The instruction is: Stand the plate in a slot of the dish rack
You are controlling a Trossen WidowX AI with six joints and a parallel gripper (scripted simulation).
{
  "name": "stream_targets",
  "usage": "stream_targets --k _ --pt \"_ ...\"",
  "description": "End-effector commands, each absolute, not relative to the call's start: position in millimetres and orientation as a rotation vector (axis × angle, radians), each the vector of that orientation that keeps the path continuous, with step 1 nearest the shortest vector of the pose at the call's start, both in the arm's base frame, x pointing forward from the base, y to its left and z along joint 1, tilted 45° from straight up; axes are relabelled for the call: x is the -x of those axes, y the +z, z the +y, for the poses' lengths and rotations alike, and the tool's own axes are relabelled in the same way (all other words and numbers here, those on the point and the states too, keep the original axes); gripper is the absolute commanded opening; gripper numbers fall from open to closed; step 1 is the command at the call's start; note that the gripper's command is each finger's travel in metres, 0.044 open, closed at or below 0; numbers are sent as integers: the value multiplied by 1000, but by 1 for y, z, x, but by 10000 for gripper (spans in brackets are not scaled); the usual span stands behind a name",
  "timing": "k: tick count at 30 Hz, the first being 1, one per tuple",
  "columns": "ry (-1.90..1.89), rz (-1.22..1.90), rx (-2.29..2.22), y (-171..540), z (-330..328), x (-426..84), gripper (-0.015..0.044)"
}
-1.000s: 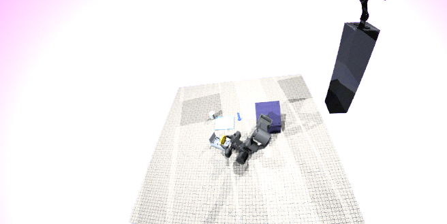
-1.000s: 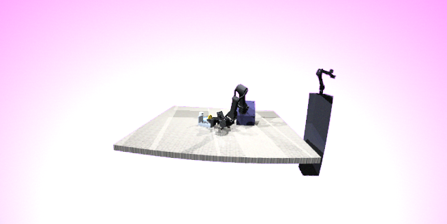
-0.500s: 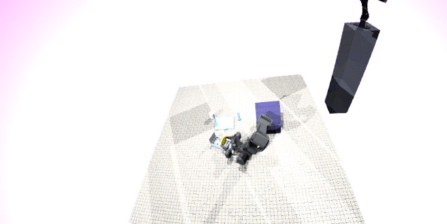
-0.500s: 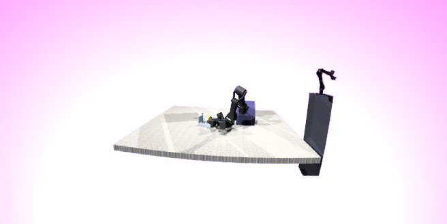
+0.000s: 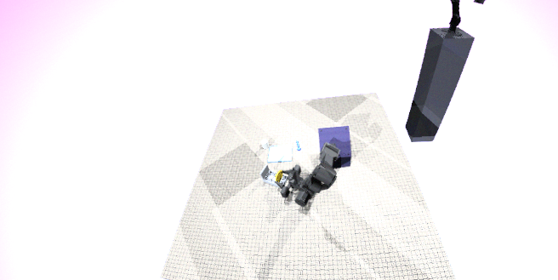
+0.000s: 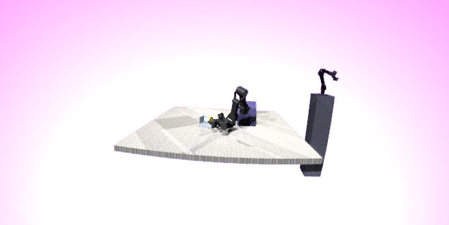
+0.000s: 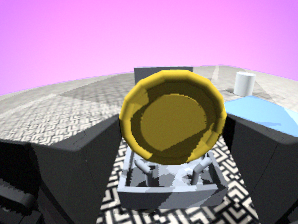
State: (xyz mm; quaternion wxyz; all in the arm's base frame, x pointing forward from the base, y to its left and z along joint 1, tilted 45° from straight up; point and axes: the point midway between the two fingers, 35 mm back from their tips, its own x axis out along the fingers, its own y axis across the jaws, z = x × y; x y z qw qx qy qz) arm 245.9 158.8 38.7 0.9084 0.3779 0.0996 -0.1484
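Yellow plate (image 5: 279, 175) (image 6: 211, 119) (image 7: 172, 120) on edge, over dish rack (image 5: 264, 174) (image 6: 201, 120) (image 7: 172, 197).
End effector (image 5: 281, 180) (image 6: 211, 122) (image 7: 172, 119) wide, gripping plate by its opposite rims.

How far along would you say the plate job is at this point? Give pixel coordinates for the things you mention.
Picked up: the plate (image 5: 279, 175) (image 6: 211, 119) (image 7: 172, 120) stands upright over the dish rack (image 5: 264, 174) (image 6: 201, 119) (image 7: 172, 199). In hand: its rim is between the gripper's (image 5: 281, 179) (image 6: 212, 122) (image 7: 173, 123) fingers. Left: confirming it is seated, which I cannot tell, releasing and moving away.
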Motion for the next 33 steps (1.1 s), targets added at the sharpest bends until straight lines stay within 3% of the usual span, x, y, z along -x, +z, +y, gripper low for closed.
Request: stream_targets --k 1,8,23,33 --pt "-306 206 -780 39 159 -246 400" --pt "-308 207 -780 43 156 -247 400" --pt "-305 190 -775 127 83 -261 400" --pt "-344 309 -585 115 73 -275 400"
